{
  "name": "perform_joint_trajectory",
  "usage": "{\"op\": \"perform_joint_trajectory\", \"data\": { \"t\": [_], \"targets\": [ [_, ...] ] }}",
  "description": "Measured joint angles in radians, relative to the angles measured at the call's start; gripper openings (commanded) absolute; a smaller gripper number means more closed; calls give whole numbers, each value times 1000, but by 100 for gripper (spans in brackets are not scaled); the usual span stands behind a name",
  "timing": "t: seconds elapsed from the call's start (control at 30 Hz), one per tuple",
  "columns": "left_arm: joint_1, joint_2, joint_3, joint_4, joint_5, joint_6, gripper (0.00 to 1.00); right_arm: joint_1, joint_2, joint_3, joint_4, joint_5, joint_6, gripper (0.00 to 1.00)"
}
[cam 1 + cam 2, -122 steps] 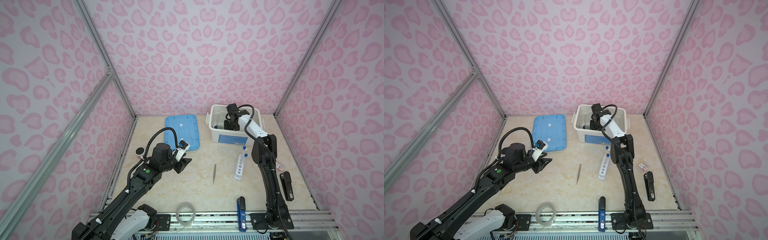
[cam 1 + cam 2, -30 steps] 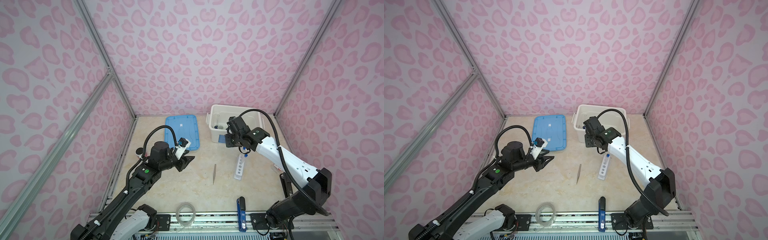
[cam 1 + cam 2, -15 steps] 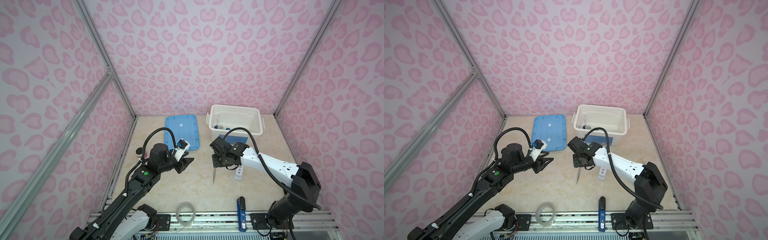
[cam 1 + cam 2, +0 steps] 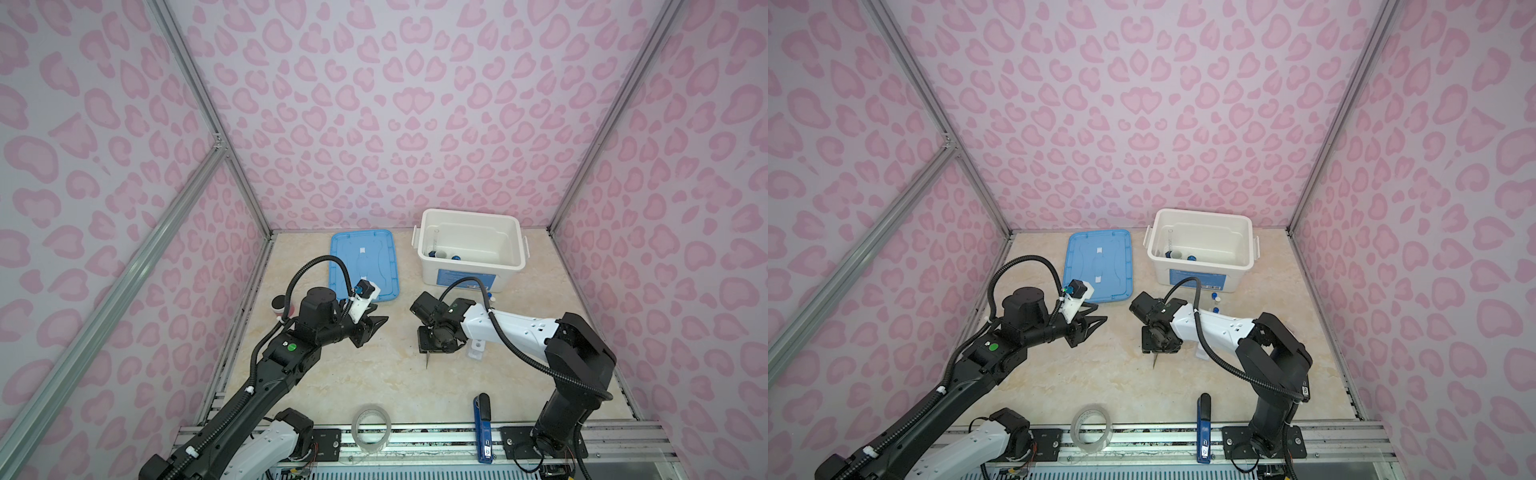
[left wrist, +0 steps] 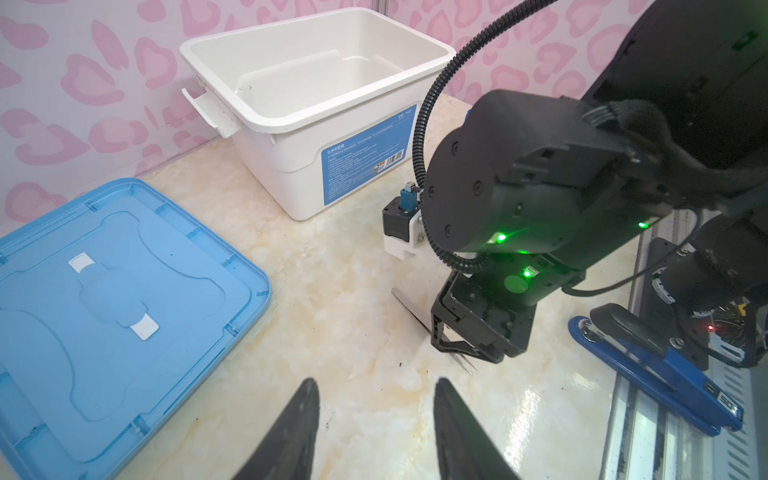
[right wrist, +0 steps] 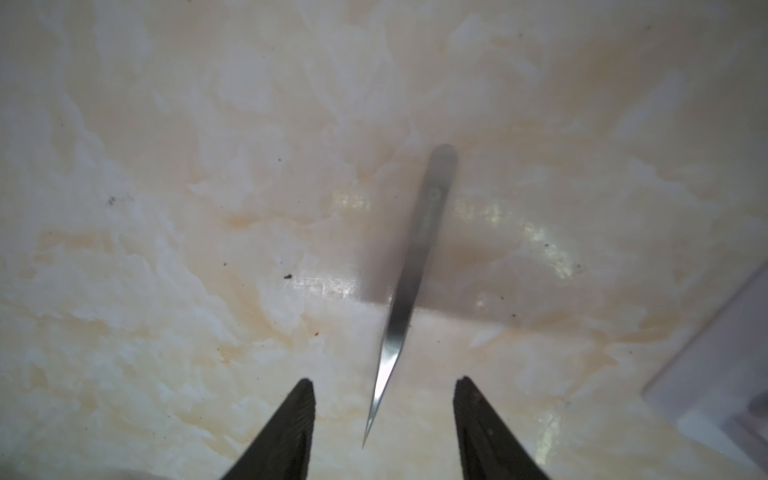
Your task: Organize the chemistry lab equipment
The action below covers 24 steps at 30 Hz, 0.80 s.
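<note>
Metal tweezers (image 6: 415, 270) lie flat on the marble table, their pointed tip between the fingers of my right gripper (image 6: 384, 379), which hangs open just above them and touches nothing. In both top views only the tip (image 4: 427, 361) (image 4: 1155, 360) shows under that gripper. The white rack (image 4: 476, 349) is mostly hidden beneath the right arm, with blue tube caps (image 4: 1214, 296) beside it. Inside the white bin (image 4: 521, 249) stand the blue-based cylinder (image 4: 434, 245), the white dish (image 4: 442, 254) and a blue-capped bottle (image 4: 456, 257). My left gripper (image 4: 376, 326) (image 5: 375, 382) hovers open and empty left of the tweezers.
A blue lid (image 4: 361, 262) lies flat left of the bin. At the table's front edge are a clear tape roll (image 4: 371, 426) and a dark blue stapler (image 4: 482, 428). A small jar (image 4: 279, 305) sits behind the left arm by the left wall.
The right arm has swung from inside the bin to the middle of the table and come down over the tweezers. The left arm has barely moved.
</note>
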Motion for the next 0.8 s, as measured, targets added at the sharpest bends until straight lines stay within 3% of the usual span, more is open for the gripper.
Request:
{"op": "perform_joint_trajectory", "data": {
  "t": [0.8],
  "targets": [
    [0, 14, 0, 0, 3, 0, 47, -6, 80, -11, 48, -37, 32, 44]
  ]
}}
